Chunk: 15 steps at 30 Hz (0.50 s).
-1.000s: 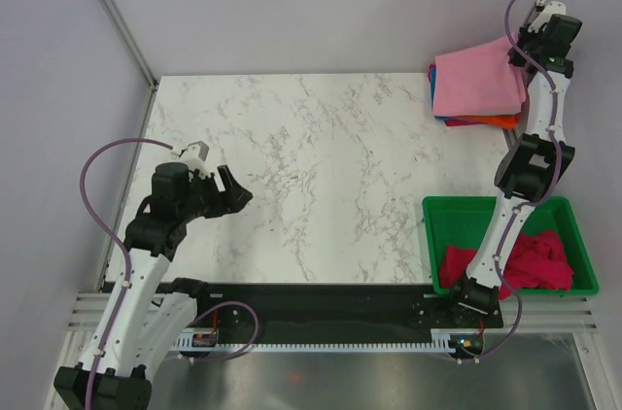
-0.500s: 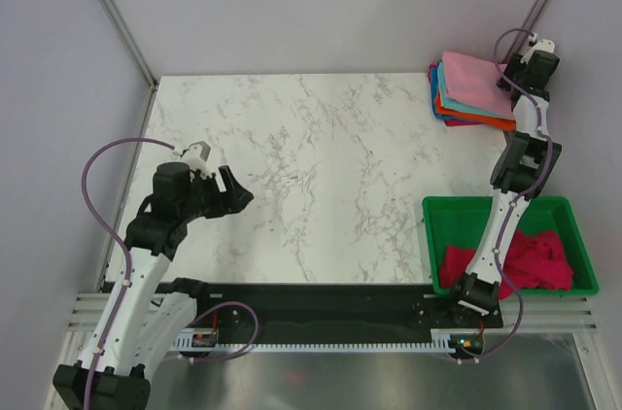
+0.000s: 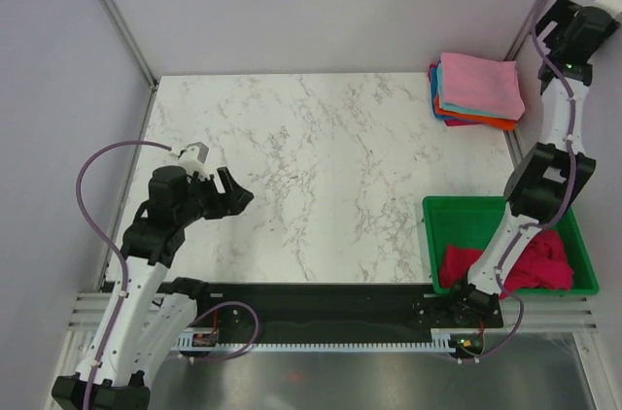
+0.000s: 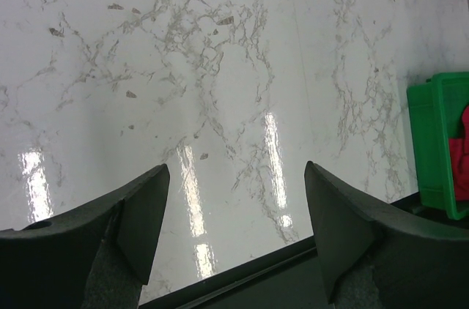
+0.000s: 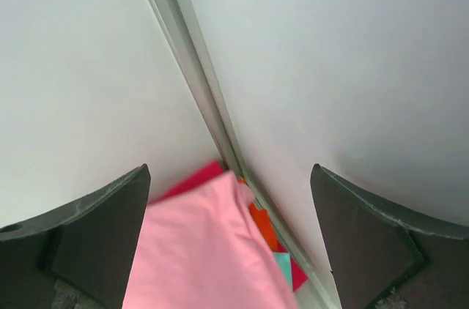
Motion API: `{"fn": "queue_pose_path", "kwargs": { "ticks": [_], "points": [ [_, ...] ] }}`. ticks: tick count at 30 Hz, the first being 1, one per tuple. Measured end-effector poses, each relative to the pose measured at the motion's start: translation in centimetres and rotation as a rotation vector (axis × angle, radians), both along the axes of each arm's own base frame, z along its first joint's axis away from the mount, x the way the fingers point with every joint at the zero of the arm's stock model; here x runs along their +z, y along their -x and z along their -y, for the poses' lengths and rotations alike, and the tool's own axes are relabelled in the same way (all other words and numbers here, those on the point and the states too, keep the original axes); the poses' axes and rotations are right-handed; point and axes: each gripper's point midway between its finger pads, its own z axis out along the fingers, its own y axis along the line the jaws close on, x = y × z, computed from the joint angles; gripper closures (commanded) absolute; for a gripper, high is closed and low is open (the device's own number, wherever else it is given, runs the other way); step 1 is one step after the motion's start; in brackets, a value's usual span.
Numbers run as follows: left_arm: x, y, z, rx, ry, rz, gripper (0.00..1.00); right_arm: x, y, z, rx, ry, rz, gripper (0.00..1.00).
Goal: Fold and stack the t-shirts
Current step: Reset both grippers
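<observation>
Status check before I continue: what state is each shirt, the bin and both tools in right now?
Stack: folded shirts, piled at the far right corner.
Pink t-shirt: folded flat, on top of the stack.
Green bin: upright, holding one shirt.
Magenta t-shirt: crumpled, unfolded, inside the bin.
Left tool: open, empty.
Right tool: open, empty, raised clear of the stack.
</observation>
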Motion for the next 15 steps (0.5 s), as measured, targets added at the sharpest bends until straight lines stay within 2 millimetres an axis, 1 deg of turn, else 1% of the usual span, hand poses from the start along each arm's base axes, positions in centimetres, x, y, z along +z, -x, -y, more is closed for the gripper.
{"fn": "queue_pose_path", "kwargs": {
  "ticks": [2,3,4,6,7,8,9,10,11,12,13,14,15],
  "points": [
    [0.3,0.1,0.0,-0.003,0.004,0.012,0.18,6.4,2.8,-0.7,-0.026,-0.026,0.123,0.02],
    [0.3,0.1,0.1,-0.004,0.005,0.015,0.18,9.7,4.4,-1.6,-0.024,-0.047,0.196,0.02],
    [0.4,0.1,0.1,-0.005,0.006,0.019,0.18,12.6,6.0,-2.5,-0.014,-0.071,0.262,0.02],
    [0.5,0.1,0.1,-0.004,0.006,0.021,0.17,16.9,9.0,-5.0,0.030,-0.116,0.369,0.02],
    [0.5,0.1,0.1,-0.004,0.006,0.021,0.17,18.5,10.3,-6.9,0.063,-0.137,0.413,0.02],
    [0.5,0.1,0.1,-0.004,0.006,0.021,0.17,19.3,11.3,-9.2,0.102,-0.158,0.442,0.02],
    [0.5,0.1,0.1,-0.005,0.006,0.021,0.17,19.3,12.1,-12.3,0.152,-0.187,0.443,0.02],
    [0.5,0.1,0.1,-0.005,0.006,0.022,0.17,18.7,12.4,-15.1,0.201,-0.213,0.436,0.02],
    [0.6,0.1,0.1,-0.005,0.007,0.026,0.17,17.4,12.8,-19.2,0.271,-0.246,0.414,0.02],
    [0.7,0.2,0.1,-0.005,0.008,0.032,0.17,15.4,13.2,-24.1,0.360,-0.286,0.367,0.02],
    [0.8,0.2,0.1,-0.005,0.009,0.037,0.17,12.7,13.7,-28.9,0.438,-0.325,0.305,0.02],
    [0.9,0.3,0.0,-0.005,0.010,0.043,0.17,9.6,14.6,-33.8,0.525,-0.355,0.228,0.02],
    [1.1,0.3,0.0,-0.004,0.011,0.050,0.17,6.9,15.7,-37.6,0.585,-0.373,0.158,0.02]
  ]
}}
